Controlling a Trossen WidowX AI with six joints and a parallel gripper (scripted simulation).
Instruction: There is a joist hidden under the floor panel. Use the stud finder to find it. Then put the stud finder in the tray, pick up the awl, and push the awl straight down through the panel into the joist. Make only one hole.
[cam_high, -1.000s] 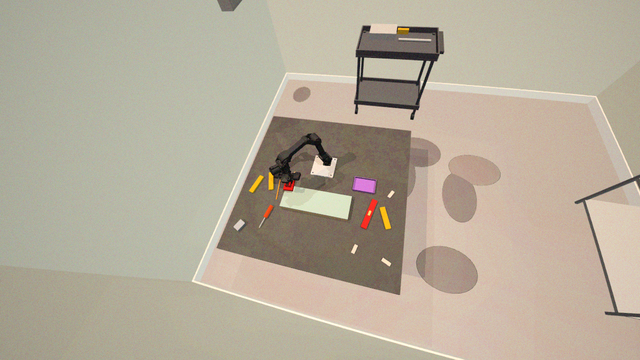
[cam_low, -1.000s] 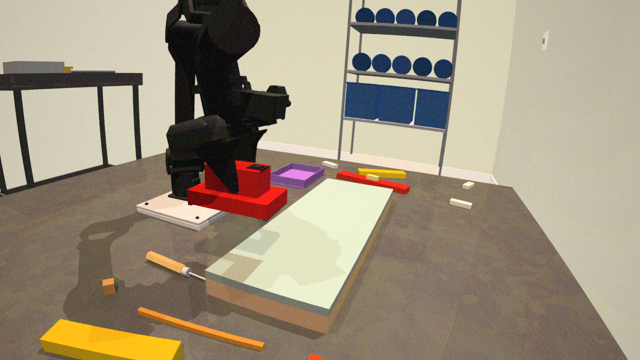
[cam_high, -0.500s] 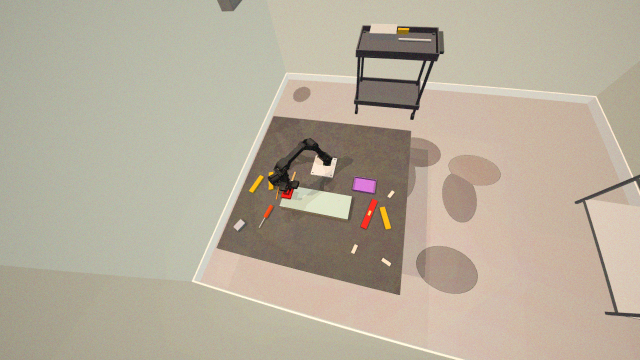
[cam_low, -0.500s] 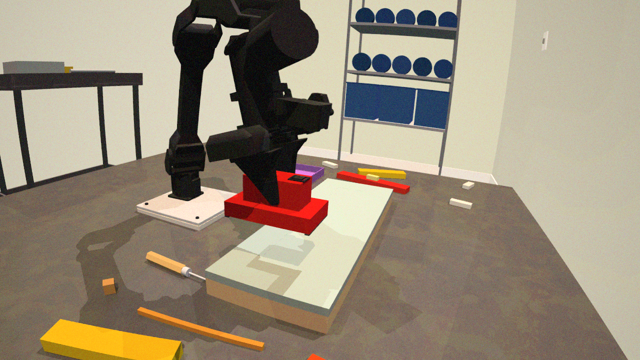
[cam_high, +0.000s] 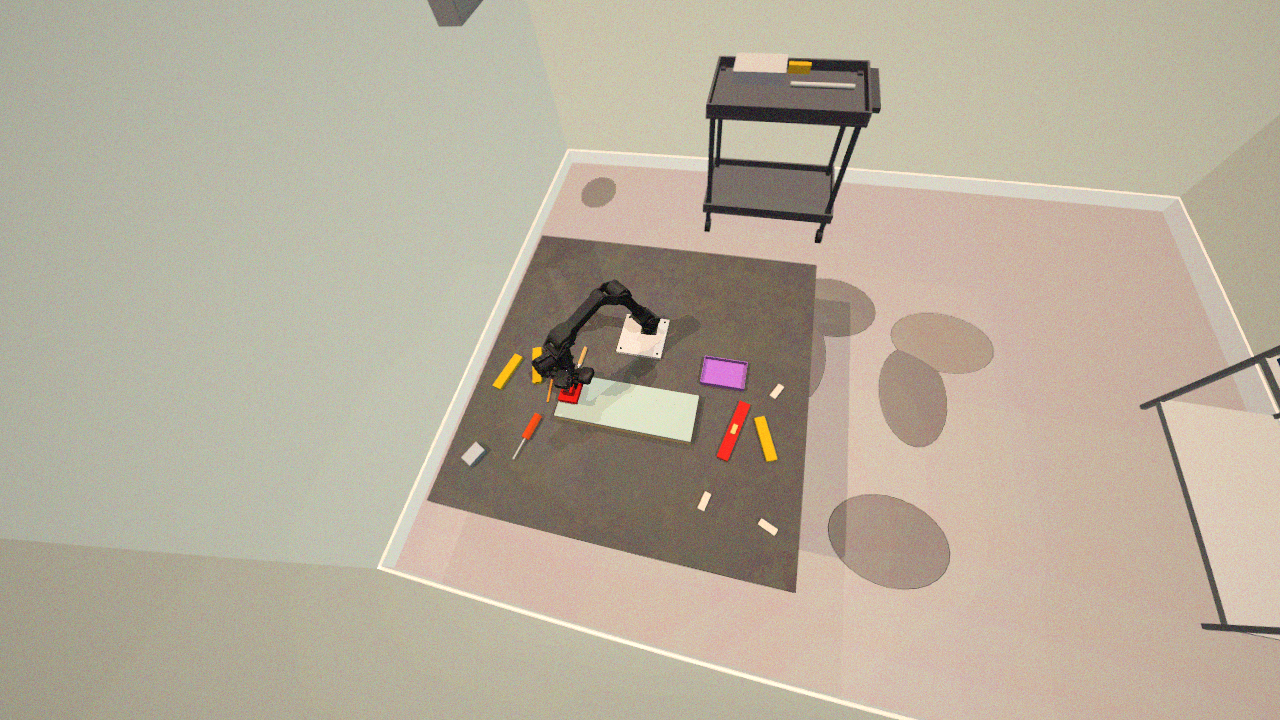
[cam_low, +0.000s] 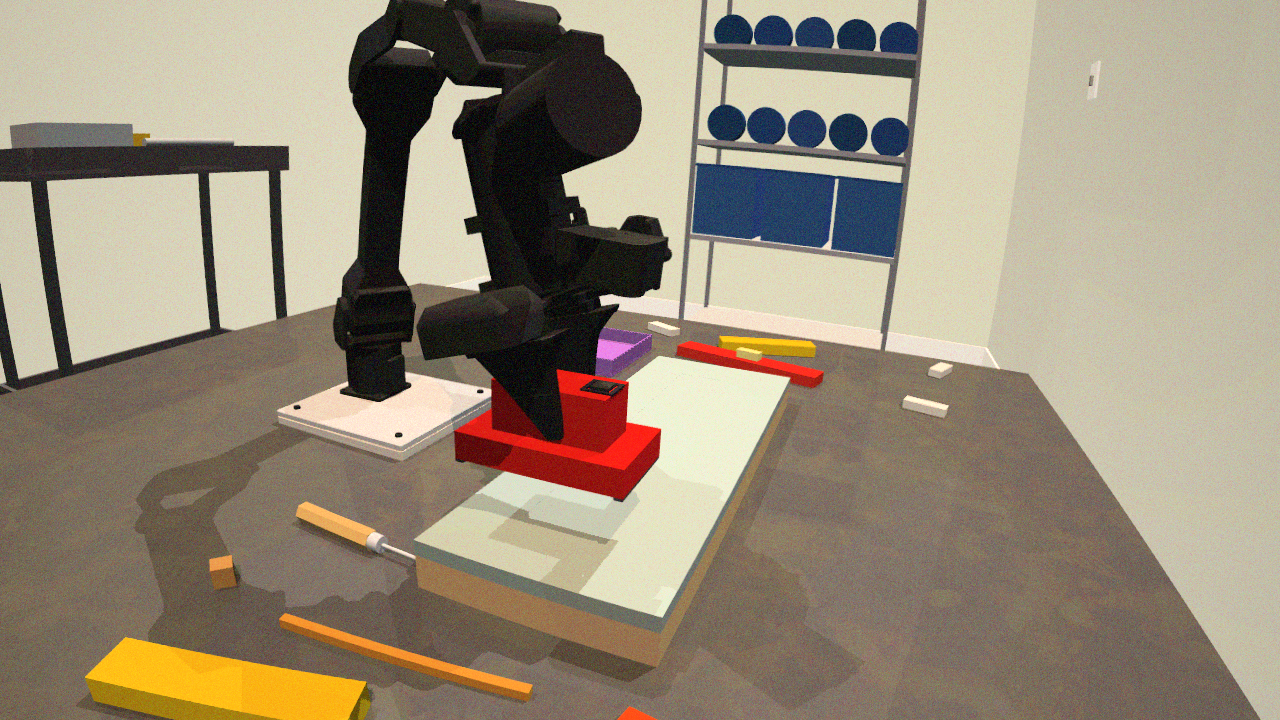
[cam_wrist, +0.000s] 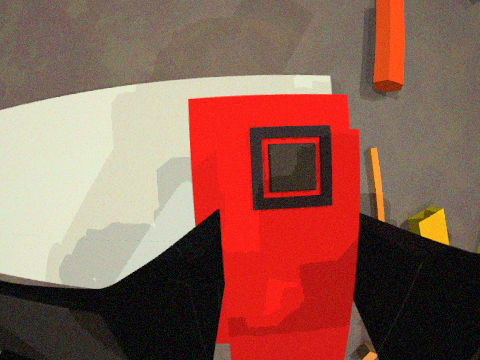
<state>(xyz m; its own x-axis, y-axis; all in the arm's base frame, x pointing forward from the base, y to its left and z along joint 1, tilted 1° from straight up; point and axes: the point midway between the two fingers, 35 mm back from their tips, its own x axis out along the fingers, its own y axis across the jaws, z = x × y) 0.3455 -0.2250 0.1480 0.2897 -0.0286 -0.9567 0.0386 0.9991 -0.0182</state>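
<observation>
My gripper is shut on the raised block of the red stud finder. It holds the stud finder just above the near left end of the pale green floor panel; the finder's square display is dark. The purple tray lies beyond the panel's far end. A wooden-handled pointed tool lies beside the panel's near corner. An orange-handled tool with a thin shaft lies further out. I cannot tell which one is the awl.
Yellow blocks, a thin orange slat and a small orange cube lie near the panel's near end. A red bar and small white blocks lie past the far end. The arm's white base plate stands left.
</observation>
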